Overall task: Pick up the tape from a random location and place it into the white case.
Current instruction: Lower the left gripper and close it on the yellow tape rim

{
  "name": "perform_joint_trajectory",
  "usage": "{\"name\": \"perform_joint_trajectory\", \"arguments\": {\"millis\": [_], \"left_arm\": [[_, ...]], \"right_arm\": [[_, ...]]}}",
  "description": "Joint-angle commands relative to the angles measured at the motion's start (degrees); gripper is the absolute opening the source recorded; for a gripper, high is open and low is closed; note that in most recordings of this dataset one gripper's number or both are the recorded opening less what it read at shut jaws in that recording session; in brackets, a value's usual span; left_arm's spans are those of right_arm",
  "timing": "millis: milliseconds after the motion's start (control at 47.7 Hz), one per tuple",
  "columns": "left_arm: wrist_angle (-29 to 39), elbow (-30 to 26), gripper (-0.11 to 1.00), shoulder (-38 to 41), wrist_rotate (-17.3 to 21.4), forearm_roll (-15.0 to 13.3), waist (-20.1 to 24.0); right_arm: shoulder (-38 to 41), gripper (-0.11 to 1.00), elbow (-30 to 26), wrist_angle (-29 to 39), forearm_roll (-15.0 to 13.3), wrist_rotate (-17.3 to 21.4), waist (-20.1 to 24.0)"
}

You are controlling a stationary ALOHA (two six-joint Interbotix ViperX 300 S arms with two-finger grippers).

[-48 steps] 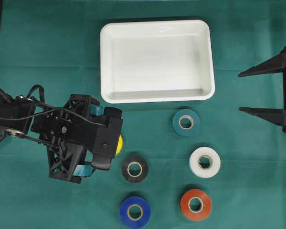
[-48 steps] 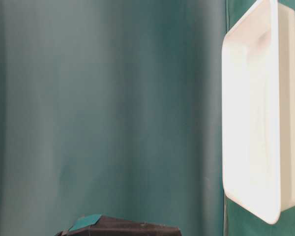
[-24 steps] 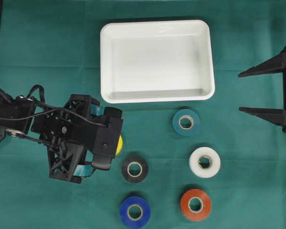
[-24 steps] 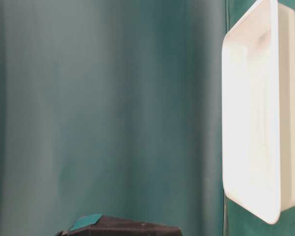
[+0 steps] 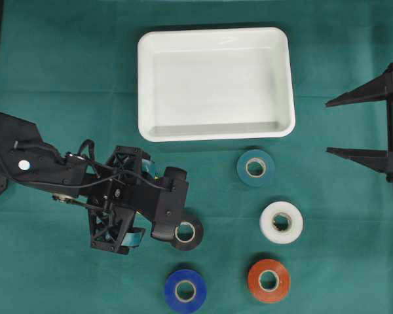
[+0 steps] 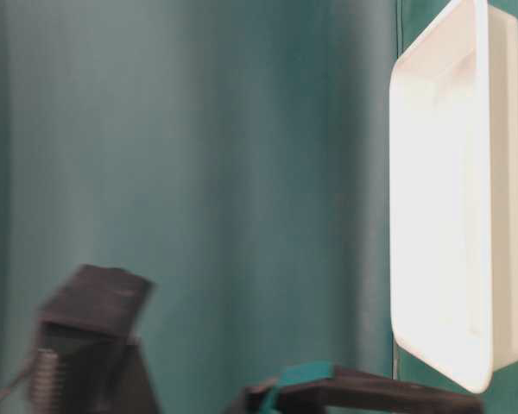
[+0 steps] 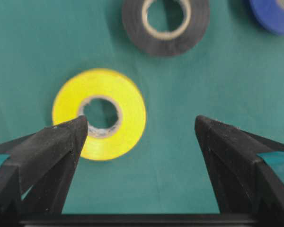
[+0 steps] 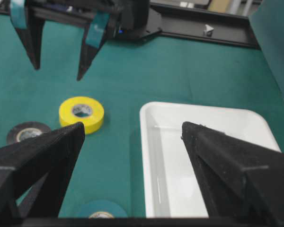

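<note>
Green cloth under a flat yellow tape [image 7: 100,114], cardboard-cored.

Four cameras set around one green cloth-covered table [image 5: 65,78].

The overhead view looks straight down from well above, taking in the shallow white plastic tray with rounded corners [image 5: 215,82] at the top and five tape rolls below it. The table-level view sits very near that tray [image 6: 453,198], turned on its side and blurred. The left wrist camera looks steeply down, close over a yellow tape roll [image 7: 100,114] below the tray, with a black tape roll [image 7: 165,23] beyond; overhead shares that black roll [image 5: 186,231]. The right wrist camera looks low across the table, sharing the tray [image 8: 206,161] and the yellow roll [image 8: 81,112].
</note>
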Motion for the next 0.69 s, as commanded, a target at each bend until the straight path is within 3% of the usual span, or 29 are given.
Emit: {"name": "perform_joint_trajectory", "arguments": {"millis": [0, 210, 671], "left_arm": [[-2.1, 0.5, 0.99, 0.3, -0.1, 0.1, -0.2], [-8.3, 3.4, 0.99, 1.1, 0.0, 0.1, -0.2], [-12.2, 5.9, 0.99, 5.9, 0.0, 0.1, 0.8]], "right_arm": [[0.4, 0.92, -1.3, -0.2, -0.1, 0.0, 0.0], [0.7, 0.92, -1.3, -0.2, -0.2, -0.1, -0.1], [1.7, 0.92, -1.1, -0.2, -0.2, -0.1, -0.1]]}}
